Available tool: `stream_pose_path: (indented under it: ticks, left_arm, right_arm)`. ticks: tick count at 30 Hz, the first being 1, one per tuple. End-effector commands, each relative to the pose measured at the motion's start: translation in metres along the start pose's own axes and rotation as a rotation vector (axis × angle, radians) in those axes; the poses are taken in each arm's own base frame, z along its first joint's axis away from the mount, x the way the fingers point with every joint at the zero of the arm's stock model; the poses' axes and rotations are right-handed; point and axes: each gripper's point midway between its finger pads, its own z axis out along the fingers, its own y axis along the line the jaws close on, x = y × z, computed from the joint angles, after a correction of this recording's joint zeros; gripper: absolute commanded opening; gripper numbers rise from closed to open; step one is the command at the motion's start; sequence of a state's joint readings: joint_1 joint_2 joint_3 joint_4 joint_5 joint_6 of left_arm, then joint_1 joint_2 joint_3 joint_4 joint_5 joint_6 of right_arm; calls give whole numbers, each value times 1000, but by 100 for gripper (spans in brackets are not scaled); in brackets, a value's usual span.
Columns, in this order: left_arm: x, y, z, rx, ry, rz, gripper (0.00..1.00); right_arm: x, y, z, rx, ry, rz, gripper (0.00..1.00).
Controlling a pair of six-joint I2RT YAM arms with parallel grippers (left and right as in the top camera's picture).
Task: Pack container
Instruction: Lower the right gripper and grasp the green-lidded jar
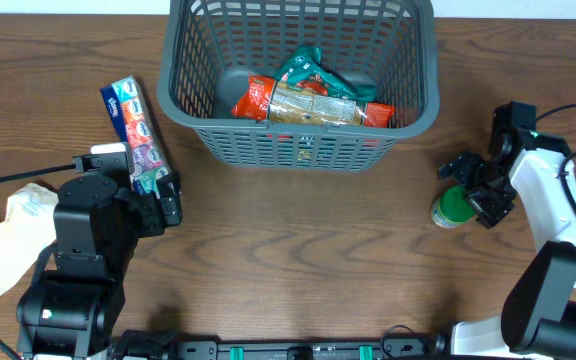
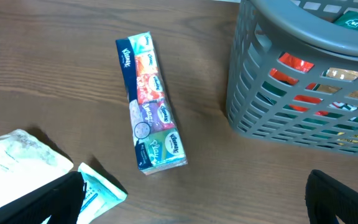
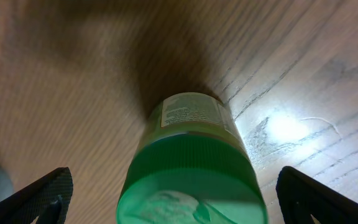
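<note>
The dark grey lattice container [image 1: 298, 148] stands at the back centre and holds orange and green snack packs [image 1: 308, 98]; its wall shows in the left wrist view [image 2: 291, 106]. A colourful tissue pack [image 1: 133, 130] lies left of it, also in the left wrist view [image 2: 151, 109]. My left gripper [image 1: 163, 200] is open and empty just short of the pack's near end [image 2: 197, 211]. My right gripper [image 1: 476, 190] is open at the right. Its fingers [image 3: 179, 208] sit either side of a green-capped bottle [image 1: 453, 207], apart from it, with the cap [image 3: 191, 180] facing the camera.
A white wipes packet [image 1: 13, 235] lies at the left edge by my left arm, and its corner lies by the left finger [image 2: 101, 190]. Cables run along both sides. Bare wooden table lies between the arms in front of the container.
</note>
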State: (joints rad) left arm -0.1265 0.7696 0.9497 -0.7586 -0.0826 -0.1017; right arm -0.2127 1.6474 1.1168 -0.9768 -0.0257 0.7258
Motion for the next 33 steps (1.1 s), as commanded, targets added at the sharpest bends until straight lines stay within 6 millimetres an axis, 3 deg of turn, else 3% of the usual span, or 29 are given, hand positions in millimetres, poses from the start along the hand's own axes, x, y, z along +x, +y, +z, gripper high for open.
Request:
stream_pose_path:
  ticks: [1, 12, 17, 24, 27, 33]
  left_arm:
    - [-8, 0, -4, -3, -21, -6, 99]
    - [-8, 0, -4, -2, -21, -6, 99]
    - [-8, 0, -4, -2, -21, -6, 99]
    - [-8, 0, -4, -2, -21, -6, 99]
    - [-8, 0, -4, -2, -21, -6, 99]
    - [-8, 0, -4, -2, -21, -6, 99]
  right_arm:
    - [6, -7, 15, 50, 22, 7, 90]
    - [24, -24, 52, 67, 42, 11, 89]
    - [27, -28, 58, 71, 46, 12, 88]
    - [27, -27, 58, 67, 42, 11, 70]
    - [27, -27, 58, 66, 41, 11, 56]
    - [27, -26, 58, 66, 42, 10, 43]
